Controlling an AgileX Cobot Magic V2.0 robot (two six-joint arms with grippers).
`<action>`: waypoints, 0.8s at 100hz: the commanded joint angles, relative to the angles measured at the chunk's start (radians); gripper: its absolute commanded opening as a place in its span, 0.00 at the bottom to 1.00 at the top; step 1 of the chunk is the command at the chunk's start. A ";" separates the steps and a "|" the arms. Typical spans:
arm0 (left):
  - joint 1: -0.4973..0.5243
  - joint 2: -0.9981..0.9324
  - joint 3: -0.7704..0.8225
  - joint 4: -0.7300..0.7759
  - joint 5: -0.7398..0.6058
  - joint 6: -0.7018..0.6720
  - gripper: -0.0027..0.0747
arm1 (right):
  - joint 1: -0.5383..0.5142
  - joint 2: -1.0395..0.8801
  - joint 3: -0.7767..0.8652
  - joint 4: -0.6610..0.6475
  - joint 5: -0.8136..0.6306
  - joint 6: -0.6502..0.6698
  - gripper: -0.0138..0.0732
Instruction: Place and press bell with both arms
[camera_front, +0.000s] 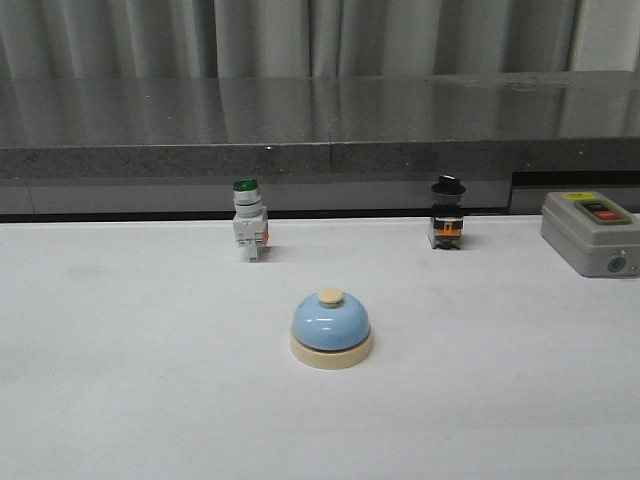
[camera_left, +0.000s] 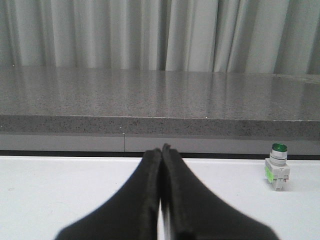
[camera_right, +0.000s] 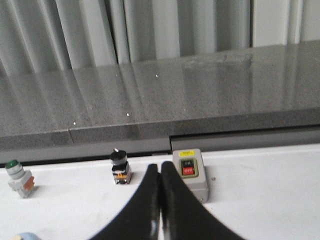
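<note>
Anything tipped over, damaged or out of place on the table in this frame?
Nothing stands out. The bell sits upright and alone on the white table; the green-capped switch, black-knobbed switch and grey button box stand upright along the back.

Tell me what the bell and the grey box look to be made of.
Bell: the light-blue dome looks like glossy painted metal, since it shows soft highlights; the cream base and button look like matte plastic, though I can't be sure. Grey box: probably dull moulded plastic, with no shine.
</note>
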 joint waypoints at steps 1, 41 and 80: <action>0.002 -0.030 0.042 -0.005 -0.080 -0.013 0.01 | -0.003 0.126 -0.167 -0.005 0.127 0.000 0.09; 0.002 -0.030 0.042 -0.005 -0.080 -0.013 0.01 | -0.003 0.563 -0.539 -0.004 0.572 -0.003 0.09; 0.002 -0.030 0.042 -0.005 -0.080 -0.013 0.01 | 0.008 0.763 -0.538 0.009 0.557 -0.005 0.09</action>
